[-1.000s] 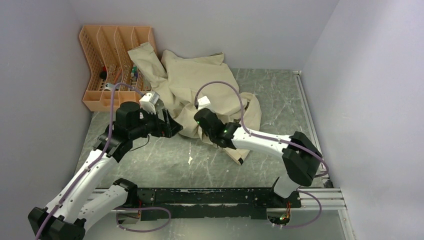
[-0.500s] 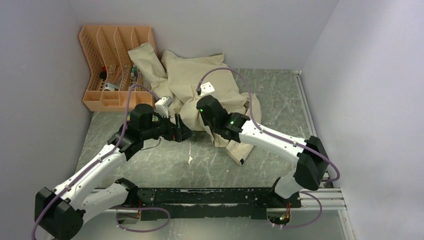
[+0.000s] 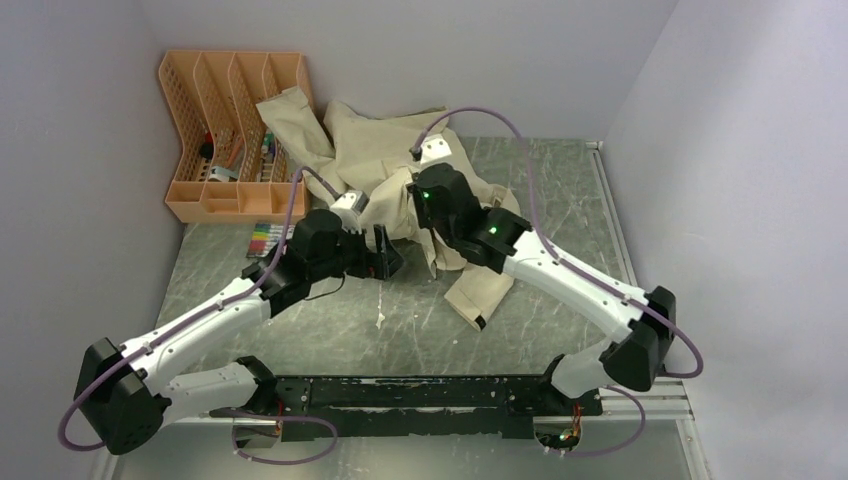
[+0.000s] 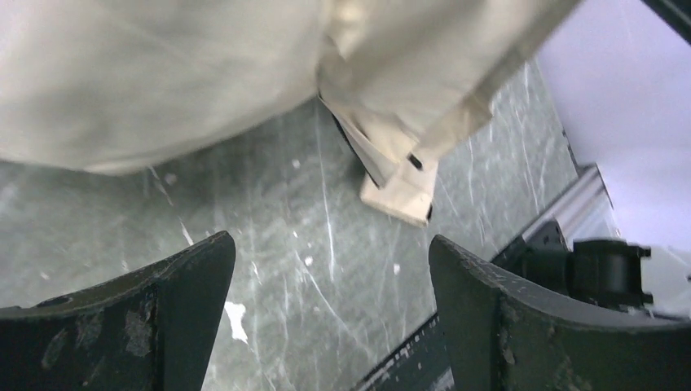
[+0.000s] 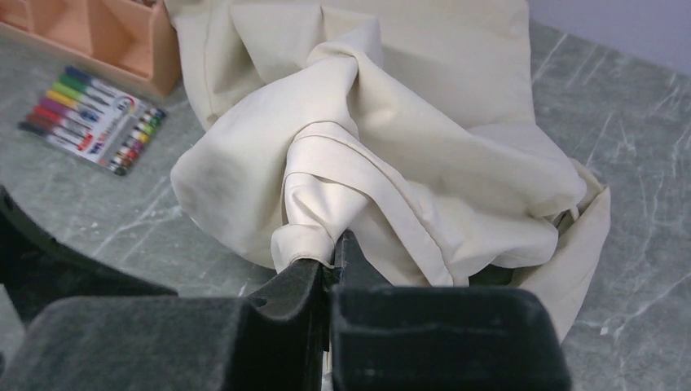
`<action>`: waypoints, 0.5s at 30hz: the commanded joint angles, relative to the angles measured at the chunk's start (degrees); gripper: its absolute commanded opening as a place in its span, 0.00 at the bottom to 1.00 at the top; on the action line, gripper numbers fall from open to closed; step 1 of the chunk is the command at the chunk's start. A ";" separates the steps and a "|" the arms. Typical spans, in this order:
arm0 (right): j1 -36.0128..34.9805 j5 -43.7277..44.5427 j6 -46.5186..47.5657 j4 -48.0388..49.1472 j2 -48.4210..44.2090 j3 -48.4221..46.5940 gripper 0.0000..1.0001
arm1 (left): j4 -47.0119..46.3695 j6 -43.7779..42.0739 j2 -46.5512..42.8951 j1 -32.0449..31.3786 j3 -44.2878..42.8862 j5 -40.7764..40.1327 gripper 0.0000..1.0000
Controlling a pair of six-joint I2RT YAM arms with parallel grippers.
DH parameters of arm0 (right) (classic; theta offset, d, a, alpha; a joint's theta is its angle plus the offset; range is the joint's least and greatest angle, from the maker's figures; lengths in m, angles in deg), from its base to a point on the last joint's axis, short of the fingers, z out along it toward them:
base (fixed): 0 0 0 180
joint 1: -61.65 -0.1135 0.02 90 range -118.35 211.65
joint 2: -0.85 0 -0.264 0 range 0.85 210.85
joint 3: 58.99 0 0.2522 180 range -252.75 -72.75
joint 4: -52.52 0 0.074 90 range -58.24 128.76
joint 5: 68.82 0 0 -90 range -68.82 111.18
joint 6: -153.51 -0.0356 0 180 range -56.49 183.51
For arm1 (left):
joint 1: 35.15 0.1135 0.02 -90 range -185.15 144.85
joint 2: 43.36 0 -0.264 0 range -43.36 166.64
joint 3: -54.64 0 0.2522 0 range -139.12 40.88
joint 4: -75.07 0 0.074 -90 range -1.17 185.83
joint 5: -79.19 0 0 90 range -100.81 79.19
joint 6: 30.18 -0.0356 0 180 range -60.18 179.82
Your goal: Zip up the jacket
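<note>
Left fingers (image 4: 155, 309): spread wide, nothing between them. The left gripper (image 3: 388, 255) hangs well above bare tabletop, just beside the near-left edge of the cloth heap.
Right fingers (image 5: 293, 285): pressed together on a twisted fold of cream fabric, which rises from the heap to the tips of the right gripper (image 5: 335, 257).

1. Jacket (image 3: 375, 150): cream, crumpled in one heap at the middle and back of the table. One end trails toward the arm bases and lies flat, with a dark edge at its tip. The far-left part leans against the organiser. The state of the zip cannot be made out.
2. Marker pack (image 3: 268, 240): flat row of coloured markers on the table, left of the heap, just in front of the organiser.
3. Organiser (image 3: 215, 120): orange slotted plastic, far-left corner, beside the left wall. It has tall slots behind and low compartments in front. A few small coloured items sit low in the slots, too small to name.
4. Table (image 3: 330, 320): dark green-grey marbled top. One small white scrap (image 3: 380, 320) lies between the arms. There is a black mounting rail (image 3: 440, 392) at the near edge and an aluminium rail (image 3: 612, 225) along the right edge.
5. Walls (image 3: 400, 50): plain pale grey-lilac on the left, back and right.
</note>
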State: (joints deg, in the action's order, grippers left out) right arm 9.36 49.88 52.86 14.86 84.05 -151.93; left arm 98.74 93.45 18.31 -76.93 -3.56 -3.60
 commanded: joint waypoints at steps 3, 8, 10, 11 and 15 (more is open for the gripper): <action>0.05 -1.89 1.05 -1.07 -5.65 -5.02 0.00 | 2.58 -7.03 -0.33 -1.10 -8.37 -14.40 0.93; 0.00 -4.15 1.04 -3.39 -7.10 -8.77 0.00 | 4.37 -14.46 0.00 -1.19 -12.15 -16.36 0.93; 0.01 -5.62 0.70 -4.18 -7.48 -9.97 0.00 | 5.25 -17.82 0.51 -1.23 -13.69 -16.66 0.93; 0.00 -6.12 0.51 -4.53 -7.64 -10.31 0.00 | 5.80 -19.20 0.90 -1.25 -14.45 -16.92 0.93; 0.00 -6.82 0.46 -6.05 -8.15 -11.41 0.00 | 7.26 -24.03 1.97 -1.26 -16.57 -16.43 0.93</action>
State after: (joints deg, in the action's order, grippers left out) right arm 9.36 44.95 53.38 9.35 77.82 -160.56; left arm 103.48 76.70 19.40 -77.74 -17.25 -18.58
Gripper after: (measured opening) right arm 0.019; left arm 0.933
